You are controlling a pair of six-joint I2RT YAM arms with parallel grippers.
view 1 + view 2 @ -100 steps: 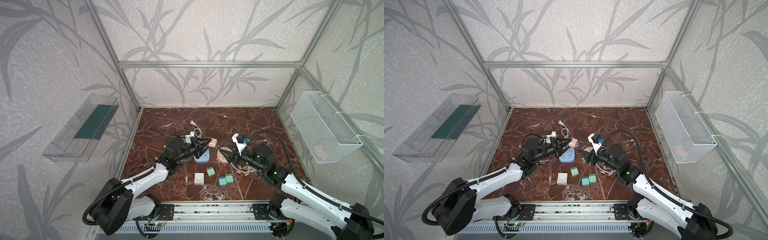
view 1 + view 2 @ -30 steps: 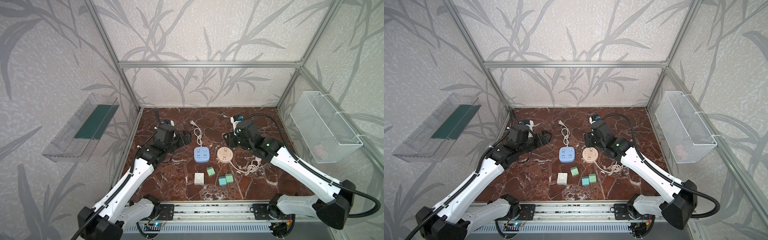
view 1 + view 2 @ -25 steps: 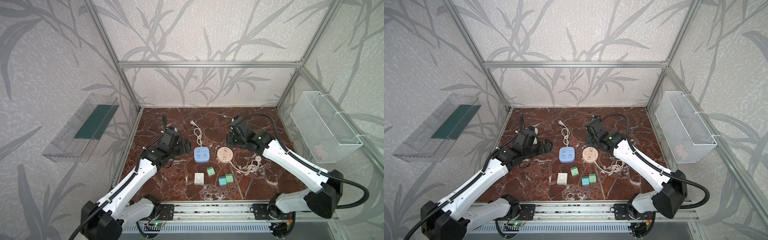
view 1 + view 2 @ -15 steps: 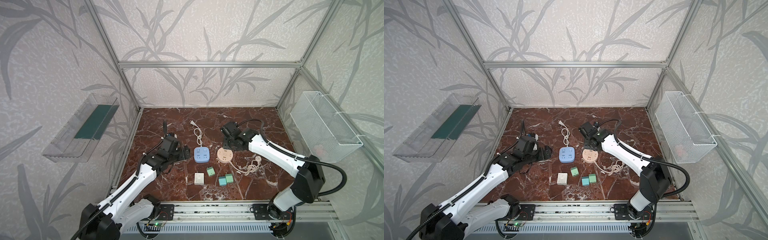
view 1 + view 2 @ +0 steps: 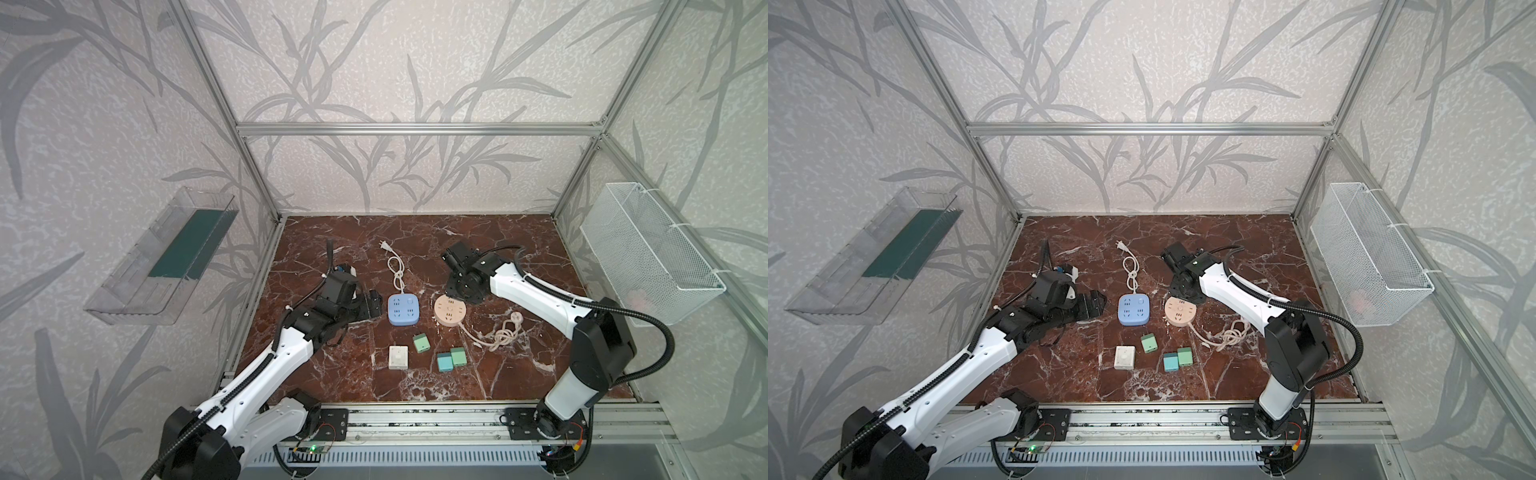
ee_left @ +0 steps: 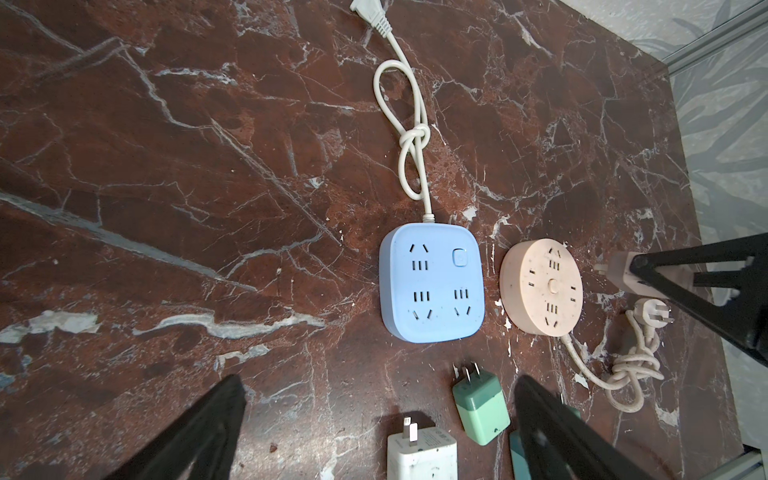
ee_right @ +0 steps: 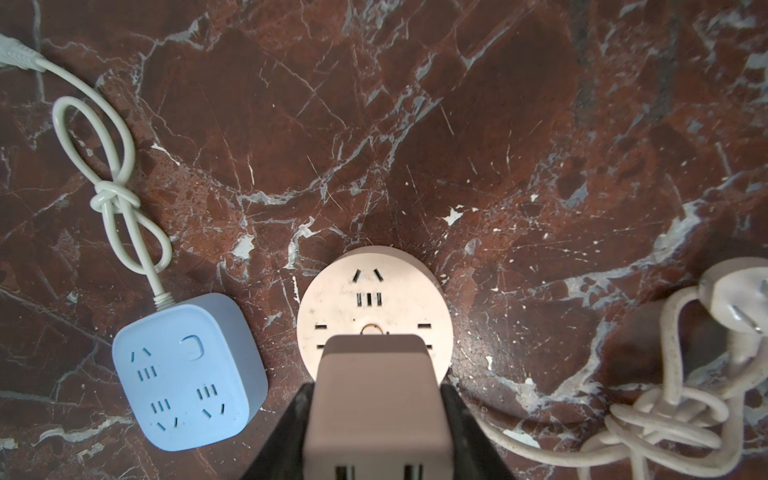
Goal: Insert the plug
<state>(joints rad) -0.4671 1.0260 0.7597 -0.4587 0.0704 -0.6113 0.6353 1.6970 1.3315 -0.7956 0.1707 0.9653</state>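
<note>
My right gripper (image 7: pixel 376 390) is shut on a beige-pink plug (image 7: pixel 376 399), a blocky adapter. It hangs just over the round pink power strip (image 7: pixel 374 303), and the left wrist view shows the plug (image 6: pixel 621 270) still apart from that strip (image 6: pixel 540 286). In both top views the right gripper (image 5: pixel 453 296) (image 5: pixel 1177 296) points down at the round strip (image 5: pixel 449 312). A square blue power strip (image 5: pixel 403 311) lies to its left. My left gripper (image 5: pixel 374 305) (image 6: pixel 378 386) stands open and empty just left of the blue strip.
Two green chargers (image 5: pixel 421 343) (image 5: pixel 458 356), a teal one (image 5: pixel 444 363) and a white one (image 5: pixel 398 356) lie nearer the front. A knotted white cord (image 5: pixel 397 270) and beige cord (image 5: pixel 498 334) trail off the strips. A wire basket (image 5: pixel 648 257) hangs right, a clear shelf (image 5: pixel 166 257) left.
The right gripper has come down and toward the round strip with the plug held. The left arm has swung nearer the front and away from the blue strip, jaws opening.
</note>
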